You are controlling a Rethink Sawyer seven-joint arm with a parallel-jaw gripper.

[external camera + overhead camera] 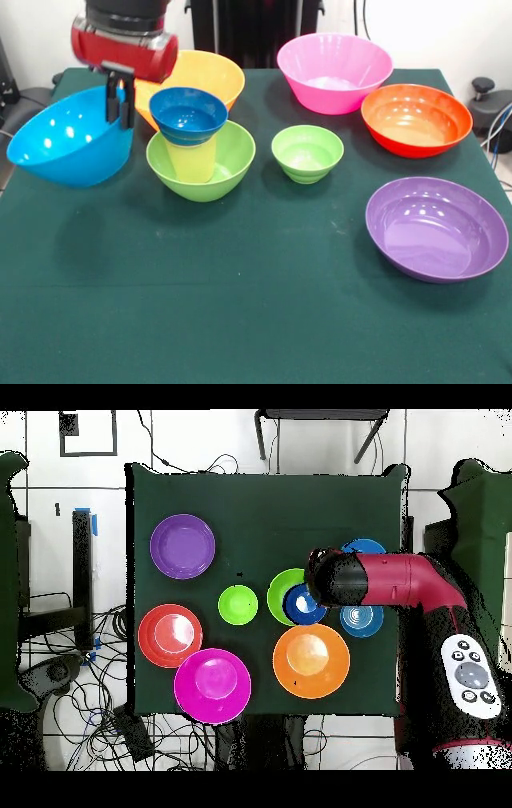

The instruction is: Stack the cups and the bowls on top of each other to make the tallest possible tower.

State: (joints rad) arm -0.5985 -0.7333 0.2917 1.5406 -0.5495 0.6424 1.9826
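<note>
Large blue bowl held tilted, rim pinched by closed gripper. Tower begun: green bowl, tumbler, small blue bowl. Next: bowl to be levelled, centred over stack.

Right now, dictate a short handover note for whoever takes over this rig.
Tool: shut on the rim of the large light-blue bowl, which hangs tilted at the table's edge in the front view.
Tower so far: large lime-green bowl, yellow tumbler standing in it, small dark-blue bowl on the tumbler.
Loose on the table: small green bowl, purple bowl, red-orange bowl, pink bowl, yellow-orange bowl behind the tower.
Left: add the held bowl, then the rest.
</note>
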